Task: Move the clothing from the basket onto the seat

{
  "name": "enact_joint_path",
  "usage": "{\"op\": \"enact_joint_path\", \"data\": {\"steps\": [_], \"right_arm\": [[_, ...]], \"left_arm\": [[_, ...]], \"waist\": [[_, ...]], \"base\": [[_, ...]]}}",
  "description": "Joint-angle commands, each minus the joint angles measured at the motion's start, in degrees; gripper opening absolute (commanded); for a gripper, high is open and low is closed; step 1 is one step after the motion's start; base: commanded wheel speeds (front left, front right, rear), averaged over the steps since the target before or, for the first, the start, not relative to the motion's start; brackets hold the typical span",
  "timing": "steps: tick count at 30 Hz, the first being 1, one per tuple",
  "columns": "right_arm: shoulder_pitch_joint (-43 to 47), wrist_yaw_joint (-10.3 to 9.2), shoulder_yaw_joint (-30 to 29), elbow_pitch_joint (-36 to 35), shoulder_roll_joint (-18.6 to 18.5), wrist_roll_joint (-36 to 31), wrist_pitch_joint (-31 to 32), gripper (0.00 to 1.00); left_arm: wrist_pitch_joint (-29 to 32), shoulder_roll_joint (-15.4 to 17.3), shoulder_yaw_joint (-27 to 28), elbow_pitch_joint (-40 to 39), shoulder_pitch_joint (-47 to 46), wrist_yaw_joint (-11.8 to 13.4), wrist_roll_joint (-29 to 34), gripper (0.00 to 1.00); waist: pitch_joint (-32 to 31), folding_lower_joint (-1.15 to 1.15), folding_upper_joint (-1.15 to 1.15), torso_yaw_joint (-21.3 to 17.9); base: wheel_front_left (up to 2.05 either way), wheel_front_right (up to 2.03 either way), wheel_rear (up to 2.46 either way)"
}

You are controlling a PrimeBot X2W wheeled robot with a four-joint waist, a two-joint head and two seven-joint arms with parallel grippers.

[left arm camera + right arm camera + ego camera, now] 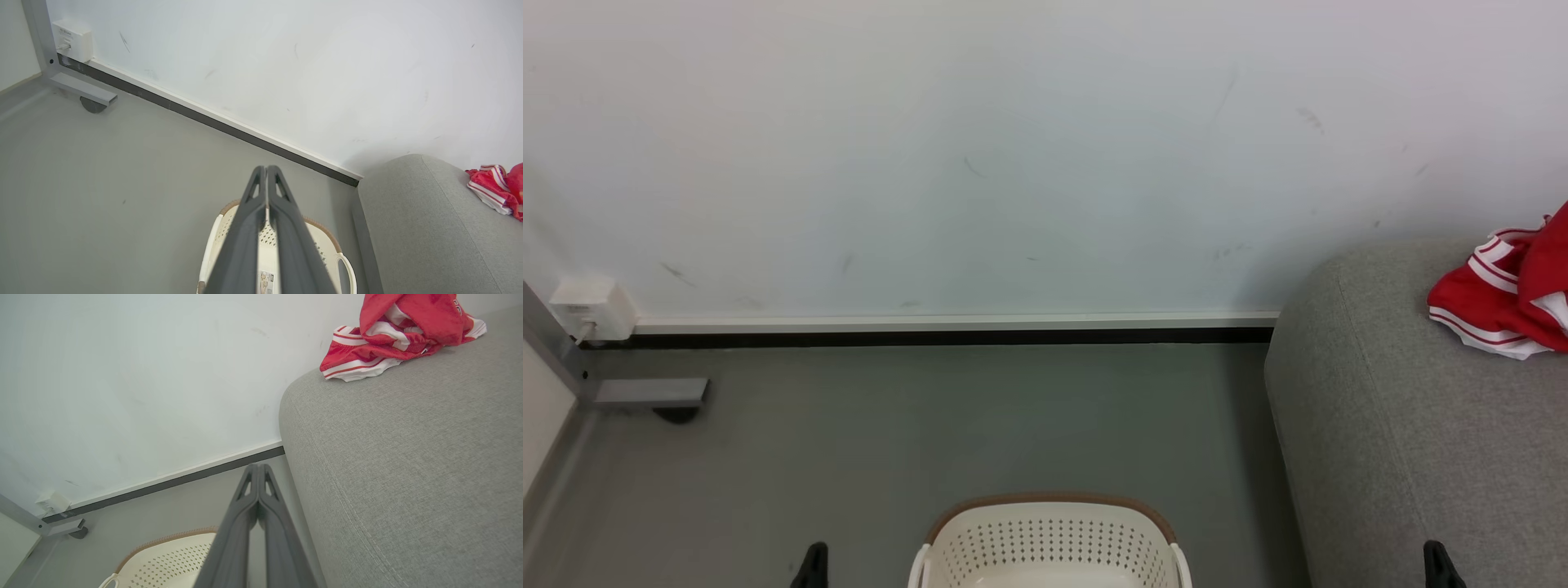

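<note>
Grey floor meets a scuffed white wall along a dark skirting strip.

The left gripper has its two dark fingers pressed flat together, tips touching, with nothing between them. In the head view its tip shows at the bottom edge, over the floor just left of the laundry basket. The right gripper is closed the same way and holds nothing. In the head view its tip rises at the lower right, over the grey couch.

The cream basket, with rows of small holes and a brown rim, stands on the floor between the two grippers, just beside the couch's rounded end. In the left wrist view a small printed label on its pale inner floor shows between the fingers. The right wrist view shows its rim and holed wall below and left of the fingers.

The red clothing, with white striped trim, lies in a crumpled heap on top of the couch near the wall, well apart from the basket. The head view has it at the right edge.

At the far left a white socket box sits low on the wall, beside a grey metal frame foot.
</note>
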Motion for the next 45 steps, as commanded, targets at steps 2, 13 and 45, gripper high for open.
{"op": "enact_joint_path", "data": {"steps": [2,13,45], "right_arm": [[-1.77,-0.02,-0.42,-1.16,-0.48,3.95,0.76,0.00],[-3.33,-0.03,-0.89,-1.61,-0.53,13.91,3.34,0.00],[-6.66,-0.07,-2.10,-2.52,-0.65,36.37,9.23,0.00]], "left_arm": [[0.84,0.10,0.55,-1.41,-1.69,-0.23,-3.91,0.00],[3.38,-0.06,1.61,-2.45,-2.68,-0.58,-13.70,0.00],[9.25,-0.36,4.08,-4.72,-4.93,-1.42,-35.62,0.00]], "waist": [[0.04,0.00,0.00,-0.07],[0.20,0.00,0.00,-0.34],[0.65,-0.01,0.00,-1.10]], "base": [[0.00,0.00,0.00],[0.00,0.00,0.00],[0.00,0.00,0.00]]}}
